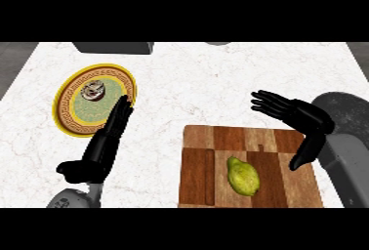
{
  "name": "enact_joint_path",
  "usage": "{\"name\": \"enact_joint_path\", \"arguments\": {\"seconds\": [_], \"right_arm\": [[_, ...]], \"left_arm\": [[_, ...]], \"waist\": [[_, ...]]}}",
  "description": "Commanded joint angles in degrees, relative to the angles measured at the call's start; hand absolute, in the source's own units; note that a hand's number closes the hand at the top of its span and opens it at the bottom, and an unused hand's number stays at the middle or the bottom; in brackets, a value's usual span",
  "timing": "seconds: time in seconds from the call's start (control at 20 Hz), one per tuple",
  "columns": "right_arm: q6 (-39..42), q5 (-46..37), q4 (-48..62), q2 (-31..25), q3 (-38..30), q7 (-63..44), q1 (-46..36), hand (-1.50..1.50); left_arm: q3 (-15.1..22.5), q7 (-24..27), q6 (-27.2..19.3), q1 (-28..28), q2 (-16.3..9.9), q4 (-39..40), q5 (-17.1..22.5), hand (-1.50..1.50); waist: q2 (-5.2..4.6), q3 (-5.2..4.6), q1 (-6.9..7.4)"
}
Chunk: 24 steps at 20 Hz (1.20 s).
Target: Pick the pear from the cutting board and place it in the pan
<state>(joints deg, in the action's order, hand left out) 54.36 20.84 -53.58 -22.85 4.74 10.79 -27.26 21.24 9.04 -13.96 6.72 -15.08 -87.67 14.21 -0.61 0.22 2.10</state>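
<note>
A yellow-green pear [243, 176] lies on the wooden cutting board [202, 166] at the lower right of the head view. My right hand [299, 117] hovers over the board's far right corner, fingers spread and open, thumb hanging down, a short way above and to the right of the pear. The dark grey pan [351, 110] shows at the right edge, partly hidden behind my right forearm. My left hand [108, 139] rests open at the lower left, fingers straight and pointing up, holding nothing.
A yellow-rimmed patterned plate [72, 105] with a small round item in it sits at the left, its right rim under my left fingertips. A dark grey object [114, 47] lies at the counter's far edge. White marble counter lies between plate and board.
</note>
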Motion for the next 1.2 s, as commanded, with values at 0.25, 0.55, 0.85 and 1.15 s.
{"name": "enact_joint_path", "arguments": {"seconds": [0.25, 0.55, 0.85, 1.15], "right_arm": [[2.42, -21.8, -10.46, -0.46, 11.48, 17.66, 3.4, -1.5], [-3.82, -29.89, -6.41, -0.17, 18.31, 25.06, 1.69, -1.5], [-6.14, -30.23, -7.53, -1.75, 22.21, 27.42, 4.26, -1.5], [-9.34, -29.91, 1.92, 1.78, 23.09, 29.14, -0.35, -1.5]], "left_arm": [[-1.38, -1.09, 0.6, 1.33, 0.12, 0.35, 0.16, 0.0], [-2.84, 0.82, 2.38, -0.23, -0.43, 1.16, 0.13, 0.0], [-2.77, -3.68, 0.56, -0.42, -0.06, -1.81, -1.54, 0.0], [-1.91, -2.62, -1.07, 0.47, 3.17, -0.43, -3.96, 0.0]], "waist": [[0.16, 0.03, -1.2], [0.2, -0.12, -0.96], [0.57, -0.16, -1.66], [0.3, -0.15, -1.33]]}}
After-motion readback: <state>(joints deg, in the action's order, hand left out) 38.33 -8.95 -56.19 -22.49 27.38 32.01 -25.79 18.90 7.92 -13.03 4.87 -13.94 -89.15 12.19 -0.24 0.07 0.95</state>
